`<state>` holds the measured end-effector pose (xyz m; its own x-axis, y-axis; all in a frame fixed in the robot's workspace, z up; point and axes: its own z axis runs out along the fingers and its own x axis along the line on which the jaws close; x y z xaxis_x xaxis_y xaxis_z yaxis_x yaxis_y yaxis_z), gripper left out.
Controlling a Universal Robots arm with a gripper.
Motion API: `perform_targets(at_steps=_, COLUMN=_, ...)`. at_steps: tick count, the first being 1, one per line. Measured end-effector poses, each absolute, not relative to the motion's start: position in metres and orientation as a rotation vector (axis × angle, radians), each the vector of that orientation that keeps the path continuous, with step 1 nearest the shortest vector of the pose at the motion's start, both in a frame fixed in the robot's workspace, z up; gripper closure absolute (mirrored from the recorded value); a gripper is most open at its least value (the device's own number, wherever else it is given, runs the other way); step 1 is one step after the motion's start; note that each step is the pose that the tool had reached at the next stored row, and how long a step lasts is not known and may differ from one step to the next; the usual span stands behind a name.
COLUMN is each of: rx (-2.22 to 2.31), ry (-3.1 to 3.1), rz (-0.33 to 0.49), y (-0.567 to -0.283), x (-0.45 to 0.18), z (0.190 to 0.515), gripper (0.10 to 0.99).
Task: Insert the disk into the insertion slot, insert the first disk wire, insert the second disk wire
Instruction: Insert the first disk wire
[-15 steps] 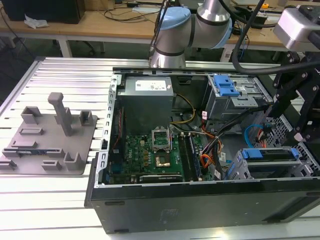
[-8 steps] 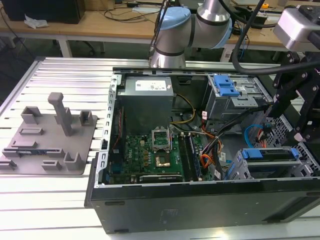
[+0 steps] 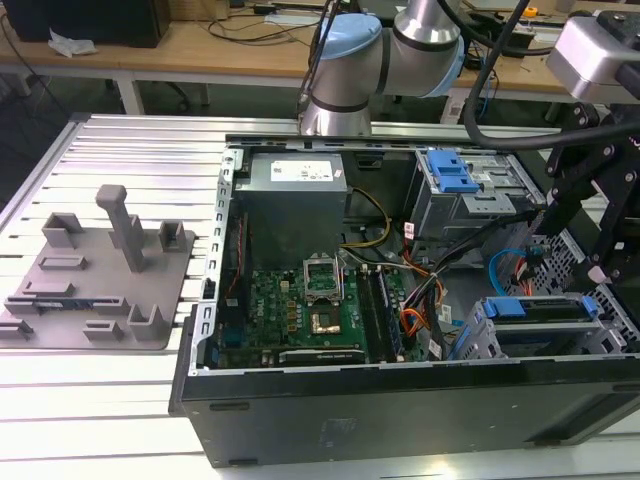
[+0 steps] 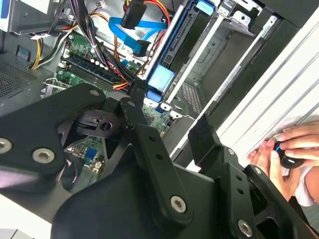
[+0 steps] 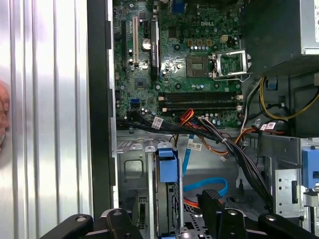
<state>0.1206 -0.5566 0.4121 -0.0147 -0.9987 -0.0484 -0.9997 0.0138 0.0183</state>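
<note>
The disk, silver-grey in a bright blue carrier, lies in the insertion slot, a low grey metal bay at the case's front corner on the exterior view's right. My gripper hangs just above it. In both wrist views the gripper is open, one black finger on each side of the disk's blue carrier end, with gaps showing. A loose blue data wire and a red-orange wire bundle lie beside the slot.
A taller grey cage with a blue latch stands behind the slot. The motherboard and power supply fill the case. A grey fixture sits on the slatted table. A person's hand rests on the table outside the case.
</note>
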Motion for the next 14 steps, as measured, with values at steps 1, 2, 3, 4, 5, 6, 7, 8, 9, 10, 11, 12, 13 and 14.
perform_targets(at_steps=1, rx=-2.195, ry=2.227, rz=0.061, y=-0.555, x=0.121, z=0.412, gripper=0.463)
perform_targets(at_steps=2, rx=-2.201, ry=2.233, rz=0.049, y=-0.554, x=0.121, z=0.412, gripper=0.463)
perform_targets(at_steps=3, rx=-2.209, ry=2.241, rz=0.031, y=-0.551, x=0.121, z=0.412, gripper=0.463)
perform_targets(at_steps=4, rx=-2.216, ry=2.249, rz=0.014, y=-0.547, x=0.121, z=0.412, gripper=0.463)
perform_targets(at_steps=5, rx=-2.227, ry=2.261, rz=-0.012, y=-0.542, x=0.121, z=0.412, gripper=0.463)
perform_targets(at_steps=6, rx=-2.236, ry=2.270, rz=-0.033, y=-0.537, x=0.121, z=0.412, gripper=0.463)
perform_targets(at_steps=7, rx=-2.240, ry=2.274, rz=-0.046, y=-0.533, x=0.121, z=0.412, gripper=0.463)
perform_targets(at_steps=8, rx=-2.244, ry=2.279, rz=-0.064, y=-0.520, x=0.121, z=0.412, gripper=0.463)
perform_targets(at_steps=9, rx=-2.244, ry=2.279, rz=-0.069, y=-0.508, x=0.121, z=0.412, gripper=0.463)
perform_targets(at_steps=10, rx=-2.244, ry=2.279, rz=-0.071, y=-0.497, x=0.122, z=0.412, gripper=0.463)
perform_targets(at_steps=11, rx=-2.244, ry=2.279, rz=-0.071, y=-0.493, x=0.122, z=0.412, gripper=0.463)
perform_targets(at_steps=12, rx=-2.245, ry=2.280, rz=-0.073, y=-0.486, x=0.123, z=0.412, gripper=0.463)
perform_targets(at_steps=13, rx=-2.251, ry=2.286, rz=-0.089, y=-0.481, x=0.123, z=0.412, gripper=0.463)
perform_targets(at_steps=14, rx=-2.259, ry=2.295, rz=-0.110, y=-0.479, x=0.123, z=0.412, gripper=0.463)
